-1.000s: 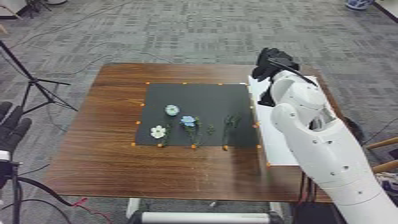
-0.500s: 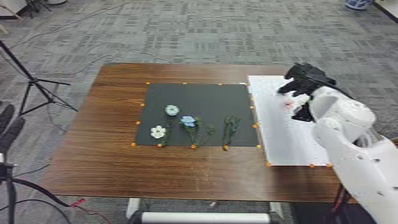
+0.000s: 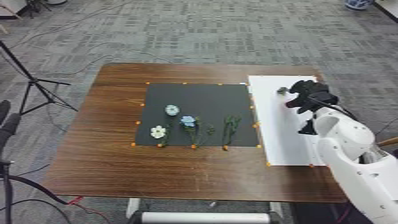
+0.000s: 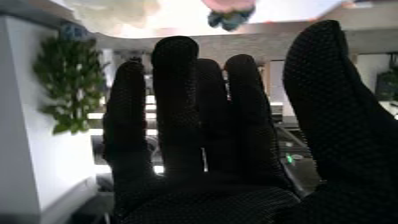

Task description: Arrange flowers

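Right robot hand (image 3: pixel 311 94) above or against the white board (image 3: pixel 286 135), on the robot's right side of the brown worktop (image 3: pixel 102 170); impossible to tell from the head view whether touching it. Seen closer from the wrist, right robot hand (image 4: pixel 204 200) open, with fingers (image 4: pixel 180 95) straight, partly fanned and partly side by side, and with thumb (image 4: pixel 330 85) well apart. Beyond the fingertips, a pink flower (image 4: pixel 229 5) above a grey-green part (image 4: pixel 233 19), plus a pale, blurred shape (image 4: pixel 115 12) too soft to name.

Near the right robot hand in the head view, a small grey-green piece (image 3: pixel 282 90) lying on the white board. Just beside that board, a dark mat (image 3: pixel 200 95), bordered with small orange pieces (image 3: pixel 225 148). On the mat: a white flower (image 3: pixel 158 132) near the front edge; a pale blue flower (image 3: pixel 171 110) farther back; a deeper blue flower (image 3: pixel 188 120) to the right of both, with leafy stems running toward the front edge; and, close to the board, slim green stems (image 3: pixel 232 127) laid lengthwise from front toward back.

At the left edge of the head view, left robot hand (image 3: pixel 7 122) well apart from the worktop, partly cut off, impossible to tell whether spread or closed. Behind it, a black tripod (image 3: pixel 35 82) standing on grey patterned carpet (image 3: pixel 195 35).
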